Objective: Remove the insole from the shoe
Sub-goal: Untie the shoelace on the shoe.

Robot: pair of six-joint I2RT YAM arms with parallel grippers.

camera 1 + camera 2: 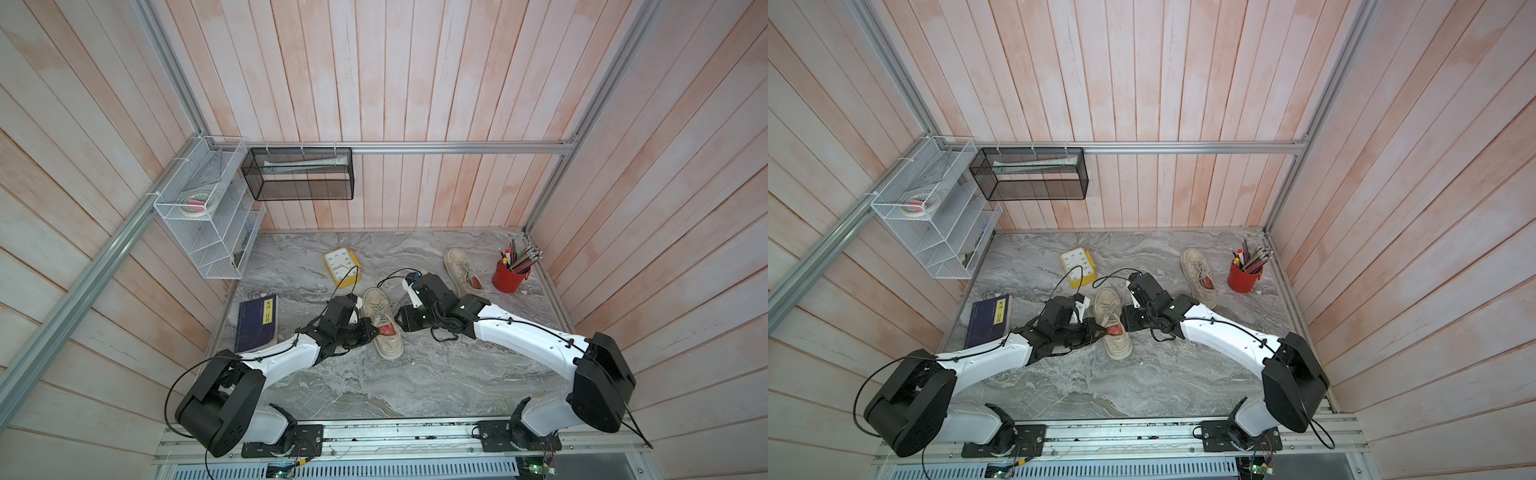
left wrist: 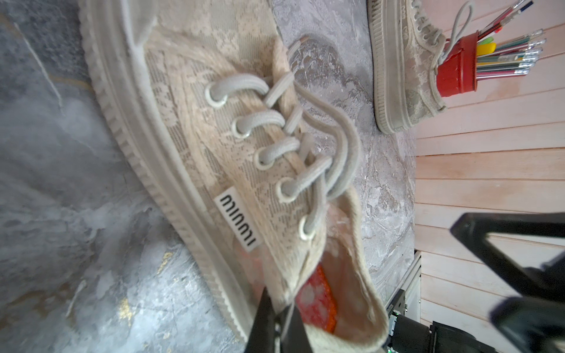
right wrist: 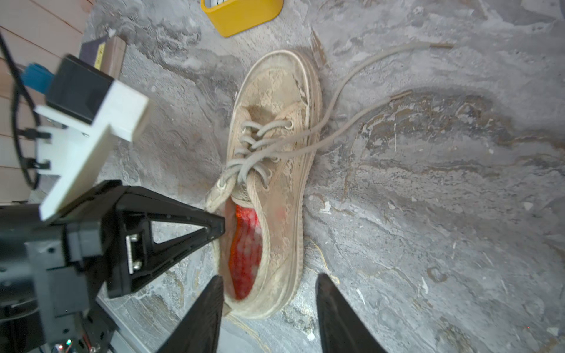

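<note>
A beige lace-up shoe (image 1: 384, 345) (image 1: 1116, 345) lies mid-table with its toe toward the back wall. Its red insole (image 3: 246, 253) (image 2: 315, 302) lies inside and shows through the opening. My left gripper (image 2: 279, 314) (image 1: 375, 331) is shut, pinching the shoe's (image 2: 198, 101) left collar edge. The right gripper (image 3: 269, 278) (image 1: 400, 319) hovers at the shoe's (image 3: 275, 137) heel end with its jaws open. One finger is beside the heel and the other is over bare table. Nothing is between them but the heel rim.
A second beige shoe (image 1: 461, 270) lies back right beside a red pencil cup (image 1: 509, 276). A yellow clock (image 1: 341, 266) sits behind the shoe and a dark blue book (image 1: 257, 322) lies to the left. A white wire shelf (image 1: 208, 216) and a black mesh basket (image 1: 299, 178) hang on the walls.
</note>
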